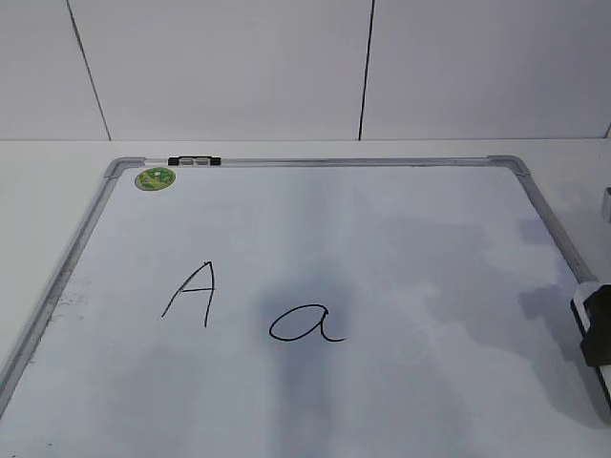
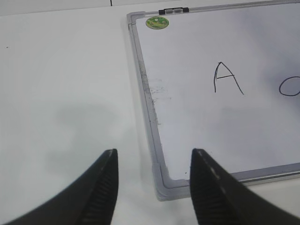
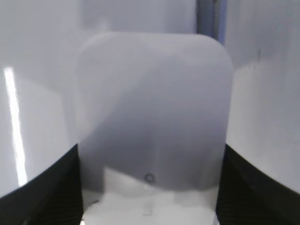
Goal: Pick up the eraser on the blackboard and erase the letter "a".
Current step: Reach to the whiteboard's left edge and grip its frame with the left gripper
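Observation:
The blackboard [image 1: 401, 239] lies flat on the table. The letter "a" [image 1: 305, 324] is written near its middle; its loop shows at the right edge of the left wrist view [image 2: 290, 86]. The eraser [image 3: 154, 103] is a white rounded block at the board's right edge [image 1: 579, 303]. My right gripper [image 3: 151, 154] has a finger against each side of it; it shows as a black shape at the exterior view's right edge [image 1: 598, 326]. My left gripper [image 2: 153, 161] is open and empty above the board's near left corner [image 2: 161, 190].
A capital "A" [image 1: 191, 294] stands left of the "a". A green round sticker [image 1: 155, 177] and a black clip [image 1: 194, 161] sit at the board's far left corner. White table [image 2: 65, 93] lies left of the board, a white panelled wall [image 1: 229, 67] behind.

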{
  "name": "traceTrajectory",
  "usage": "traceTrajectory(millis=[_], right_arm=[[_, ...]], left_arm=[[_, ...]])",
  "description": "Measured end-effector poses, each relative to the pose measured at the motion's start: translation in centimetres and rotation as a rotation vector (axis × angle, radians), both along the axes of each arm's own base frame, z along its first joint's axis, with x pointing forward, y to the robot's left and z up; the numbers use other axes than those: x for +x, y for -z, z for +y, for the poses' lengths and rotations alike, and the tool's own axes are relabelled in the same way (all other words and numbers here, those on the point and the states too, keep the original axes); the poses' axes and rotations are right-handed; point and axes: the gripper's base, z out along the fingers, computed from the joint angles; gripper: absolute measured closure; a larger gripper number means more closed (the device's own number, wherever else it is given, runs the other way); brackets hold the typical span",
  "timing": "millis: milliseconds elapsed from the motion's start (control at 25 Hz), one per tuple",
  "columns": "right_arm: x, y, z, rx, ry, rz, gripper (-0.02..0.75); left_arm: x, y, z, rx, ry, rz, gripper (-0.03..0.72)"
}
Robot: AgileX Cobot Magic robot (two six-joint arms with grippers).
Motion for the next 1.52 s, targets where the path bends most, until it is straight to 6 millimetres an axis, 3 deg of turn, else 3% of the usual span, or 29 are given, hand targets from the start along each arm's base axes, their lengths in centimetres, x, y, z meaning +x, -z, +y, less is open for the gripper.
traceTrajectory(millis=[560,1160,1520], right_arm=[[-3.2,-3.3,0.3,0.054,0.012,0.007,0.174],[-3.7,-3.5,0.4,0.062,0.007,0.027,0.174],[-3.7,-3.5,0.4,0.063,0.005,0.029,0.174]], left_arm=[[0.0,0.0,0.0,0.000,0.000,0.000,0.317],[0.0,-0.1,-0.2,-0.020,0.011,-0.010,0.317],[0.7,-1.6,-0.6,-0.101,0.027,-0.122,0.317]])
